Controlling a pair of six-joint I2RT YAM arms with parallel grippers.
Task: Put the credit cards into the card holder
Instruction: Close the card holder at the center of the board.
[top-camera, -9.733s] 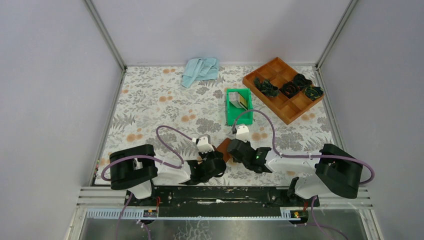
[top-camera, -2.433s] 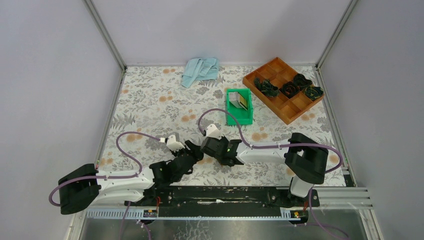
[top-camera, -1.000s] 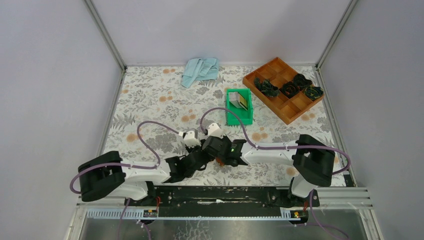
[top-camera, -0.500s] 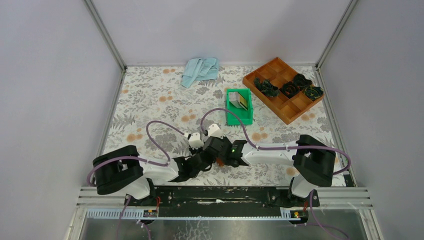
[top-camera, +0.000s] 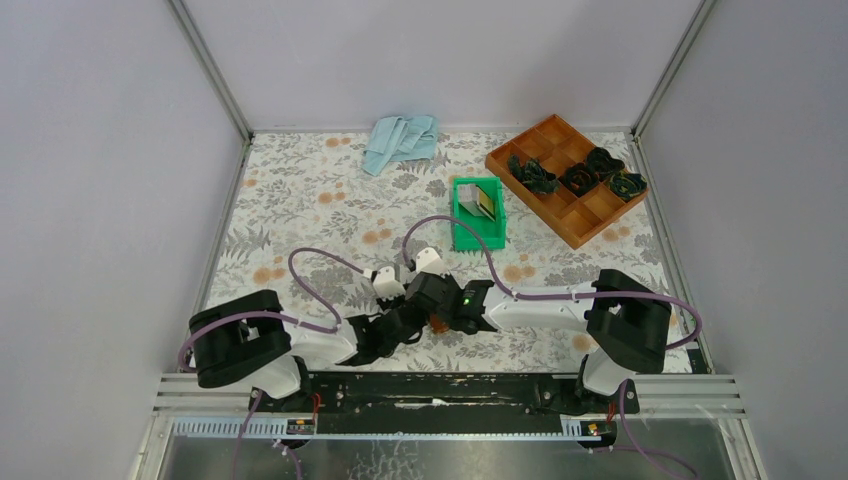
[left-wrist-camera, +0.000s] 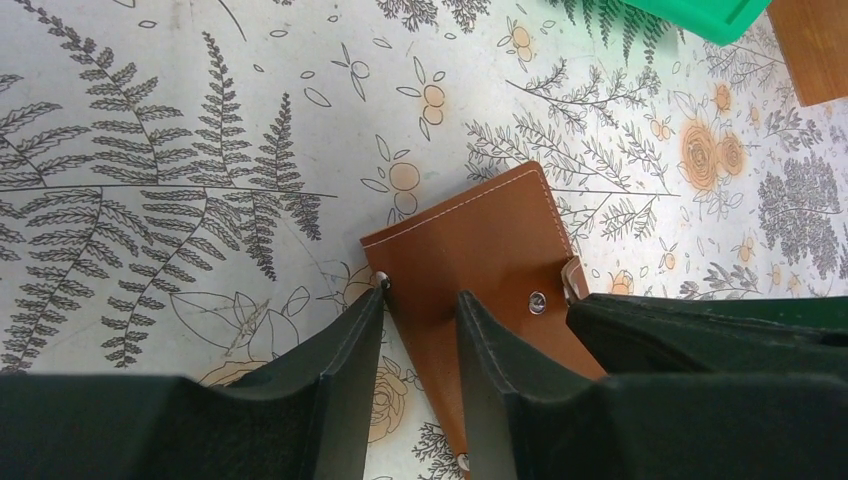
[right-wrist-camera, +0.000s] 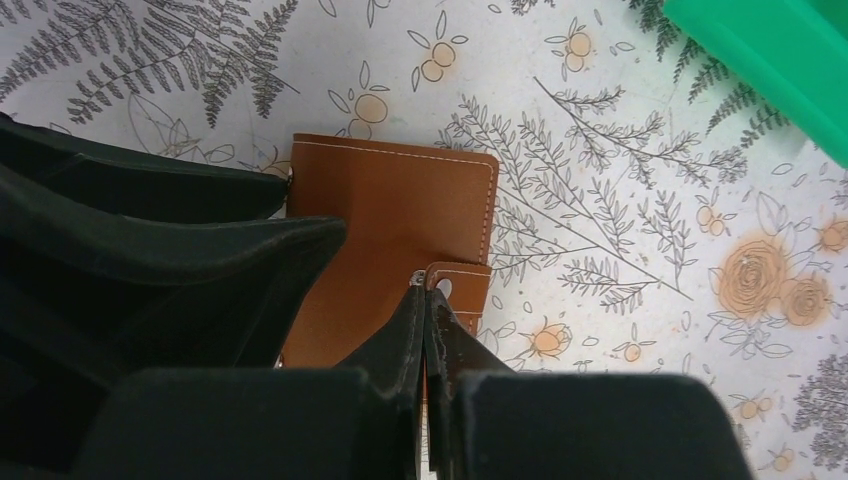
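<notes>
The card holder (left-wrist-camera: 480, 245) lies closed and flat on the flowered tablecloth (left-wrist-camera: 150, 150), directly under both grippers. The left gripper (left-wrist-camera: 421, 296) is partly open. One finger is at the edge of the holder's corner and the other is over the leather, and brown leather shows in the gap between them. I cannot tell if the fingers press on it. The right gripper (right-wrist-camera: 428, 290) has its fingers fully closed together. Their tips touch the snap tab (right-wrist-camera: 462, 285), just beside the left gripper. The credit cards (top-camera: 481, 203) stand in a green bin (top-camera: 478, 238), well ahead of both grippers.
</notes>
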